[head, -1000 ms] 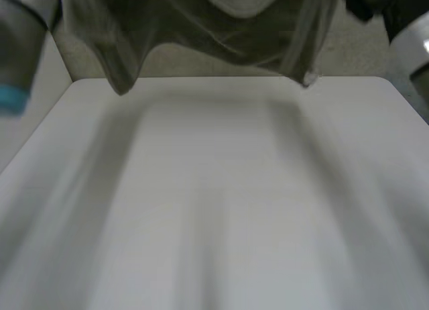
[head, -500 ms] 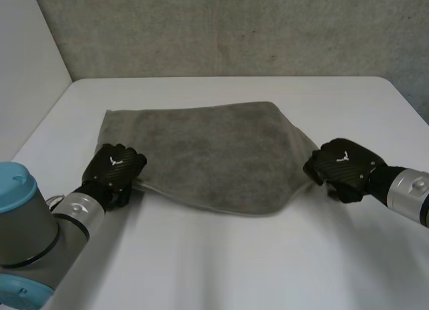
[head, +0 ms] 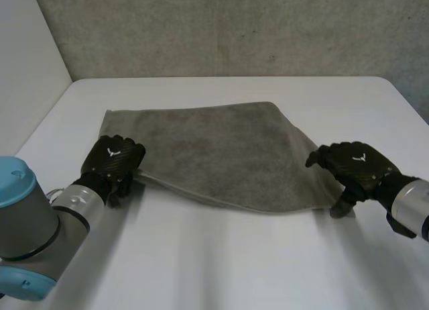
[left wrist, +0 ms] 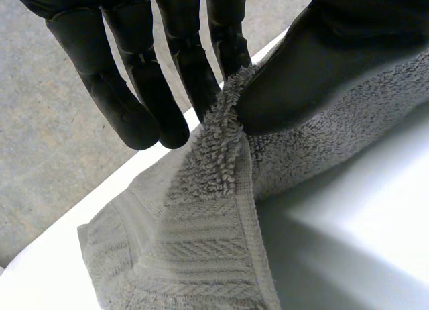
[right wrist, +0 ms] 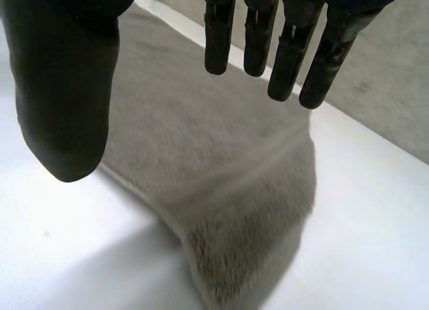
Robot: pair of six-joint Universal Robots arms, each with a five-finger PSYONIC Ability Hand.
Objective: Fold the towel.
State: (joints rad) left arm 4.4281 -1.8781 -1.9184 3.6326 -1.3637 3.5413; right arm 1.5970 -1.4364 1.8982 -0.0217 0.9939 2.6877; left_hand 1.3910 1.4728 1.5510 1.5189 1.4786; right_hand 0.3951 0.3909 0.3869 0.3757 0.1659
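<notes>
Pinching towel (head: 214, 156) edge: left hand (head: 115, 161), thumb against fingers | right hand (head: 354, 164): fingers straight, apart, holding nothing

The left hand (head: 112, 161) pinches the towel (head: 214, 149) between thumb and finger. The right hand (head: 354, 166) hangs with fingers relaxed.

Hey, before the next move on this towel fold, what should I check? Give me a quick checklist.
1. Left hand pinches the towel's near left corner: ok.
2. Right hand holds the near right corner: not ok, its fingers are straight above the cloth.
3. Towel lies wholly on the table: ok.
4. Towel spread square: not ok, its near edge runs bowed and slanted.
5. Single layer at the corners: cannot tell.
</notes>
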